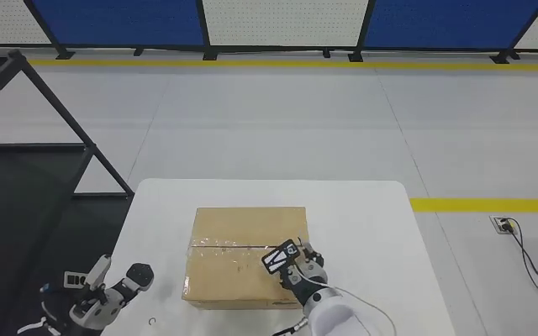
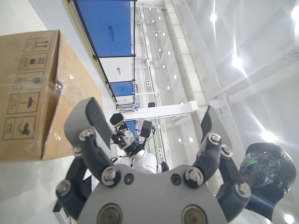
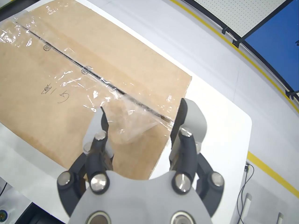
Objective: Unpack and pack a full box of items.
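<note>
Box (image 1: 248, 256), brown cardboard, sits near the middle of the white table (image 1: 361, 218), toward the robot's edge. Flaps lie flat and shut. The top seam runs left to right.

Left gripper (image 2: 150, 110): over the table's left edge, near the front corner, well apart from the box. It points up toward the ceiling. Fingers are spread wide, nothing between them. Its wrist view catches the box's side wall with printed handling symbols.

Right gripper (image 3: 143, 109): over the box top at its right end, right by the seam. Fingers are spread apart and hold nothing. One finger is over the cardboard lid, the other at the box's right edge. Can't tell whether either tip touches the cardboard.

Clear tape (image 3: 130, 117) runs along the seam. Between the right gripper's fingers it is loose and crumpled, lifted off the cardboard. Further along, a dark gap shows down the seam line. Pen scribble (image 3: 55, 94) is on the near flap, beside the seam.

Past the table: grey floor with a yellow line (image 1: 471, 204) to the right. A black frame (image 1: 50, 109) stands on the left. Blue and white panels (image 1: 118, 21) stand along the far side.
</note>
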